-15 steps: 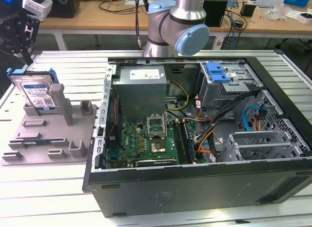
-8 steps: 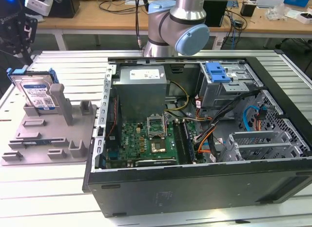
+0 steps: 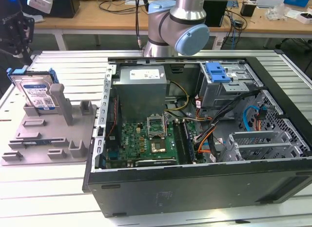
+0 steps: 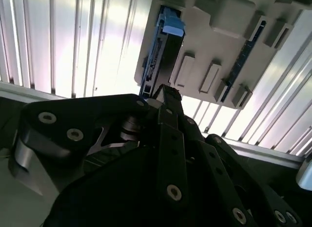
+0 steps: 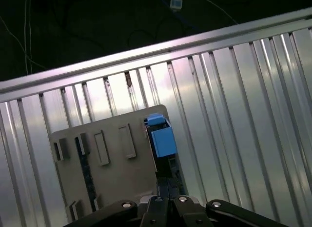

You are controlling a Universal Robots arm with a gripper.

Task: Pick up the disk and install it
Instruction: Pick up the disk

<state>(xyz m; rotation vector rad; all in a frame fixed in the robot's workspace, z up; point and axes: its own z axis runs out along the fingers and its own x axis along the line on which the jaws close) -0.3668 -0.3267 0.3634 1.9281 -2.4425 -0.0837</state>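
Note:
The disk (image 3: 36, 92) is a silver drive with a blue-and-white label in a blue bracket. It leans upright in a slot at the back of a grey holder (image 3: 48, 139), at the exterior view's left. My gripper (image 3: 19, 50) hangs just above and behind it, apart from it. In the second wrist view the disk's blue-framed edge (image 4: 155, 66) lies just beyond my gripper (image 4: 165, 92). In the first wrist view the blue bracket (image 5: 162, 136) sits in line with my gripper (image 5: 166, 180), which is shut with nothing in it.
An open computer case (image 3: 195, 188) lies on the ribbed metal table (image 3: 48, 197), to the right of the holder in the exterior view. Its grey drive cage (image 3: 229, 88) with a blue latch (image 3: 217, 72) sits at the back right, among loose cables. The arm's base (image 3: 178, 27) stands behind the case.

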